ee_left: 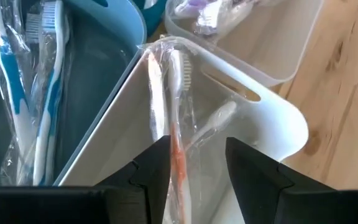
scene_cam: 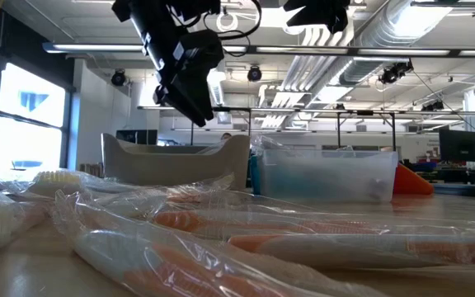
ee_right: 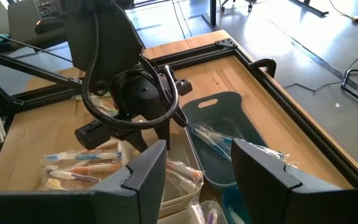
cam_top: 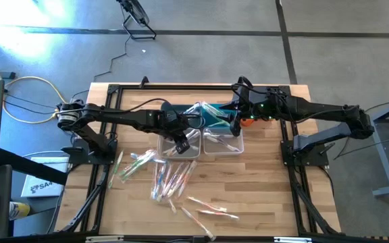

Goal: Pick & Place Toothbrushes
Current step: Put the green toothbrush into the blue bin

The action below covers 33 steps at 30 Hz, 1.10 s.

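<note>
Left gripper (cam_top: 181, 146) hangs over the white bin (cam_top: 196, 150) near table centre, fingers pointing down into it. In the left wrist view the two dark fingers (ee_left: 151, 168) stand parted, and a wrapped orange-handled brush (ee_left: 174, 134) lies between them without being pinched; it leans against the bin's inner wall, bristle end up near the rim. Whether the wrapper touches a finger cannot be told. Beside this bin sits a blue bin (ee_left: 86, 74) holding two blue-and-white brushes (ee_left: 33, 93) in wrappers. A clear bin (cam_top: 225, 142) stands just right of the white one, with a few wrapped brushes inside. Right gripper (ee_right: 194, 168) hovers over the far side of the bins, jaws parted with nothing between them. In its wrist view a blue brush (ee_right: 213, 140) lies in a dark teal bin (ee_right: 219, 109). The loose pile of brushes (cam_top: 157, 172) is scattered on the wooden table (cam_top: 262, 196) nearer the front edge, with a few more off toward front right (cam_top: 211, 209). The low view shows wrapped brushes (scene_cam: 221, 239) close up, the bins behind.
</note>
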{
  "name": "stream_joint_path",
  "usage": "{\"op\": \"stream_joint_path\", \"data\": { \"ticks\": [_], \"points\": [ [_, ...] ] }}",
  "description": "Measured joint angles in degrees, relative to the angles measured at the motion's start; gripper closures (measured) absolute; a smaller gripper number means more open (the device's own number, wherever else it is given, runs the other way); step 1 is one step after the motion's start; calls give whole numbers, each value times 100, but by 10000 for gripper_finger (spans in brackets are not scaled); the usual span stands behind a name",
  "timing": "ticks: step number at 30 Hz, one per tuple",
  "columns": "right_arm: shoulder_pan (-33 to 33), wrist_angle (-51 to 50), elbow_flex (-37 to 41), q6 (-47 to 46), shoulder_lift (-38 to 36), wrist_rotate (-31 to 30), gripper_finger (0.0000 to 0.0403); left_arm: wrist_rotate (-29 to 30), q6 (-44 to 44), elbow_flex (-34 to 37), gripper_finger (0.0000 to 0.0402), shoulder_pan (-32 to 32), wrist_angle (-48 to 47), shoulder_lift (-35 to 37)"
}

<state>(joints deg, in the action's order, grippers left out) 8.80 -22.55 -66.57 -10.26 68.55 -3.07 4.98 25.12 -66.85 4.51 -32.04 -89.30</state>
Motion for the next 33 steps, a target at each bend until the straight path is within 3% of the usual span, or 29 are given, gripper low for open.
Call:
{"op": "stream_joint_path", "data": {
  "ticks": [11,24,28,33],
  "points": [
    [0,0,0,0,0,0,230,104,-105,0,255,1,783,4],
    [0,-8,2,-26,2,0,230,812,-461,0,391,-1,660,620],
    [0,-17,2,-52,2,0,230,1244,-539,4,394,-1,401,898],
    [-7,-29,2,-62,2,0,230,1281,-539,153,393,-1,140,1405]
  ]
}}
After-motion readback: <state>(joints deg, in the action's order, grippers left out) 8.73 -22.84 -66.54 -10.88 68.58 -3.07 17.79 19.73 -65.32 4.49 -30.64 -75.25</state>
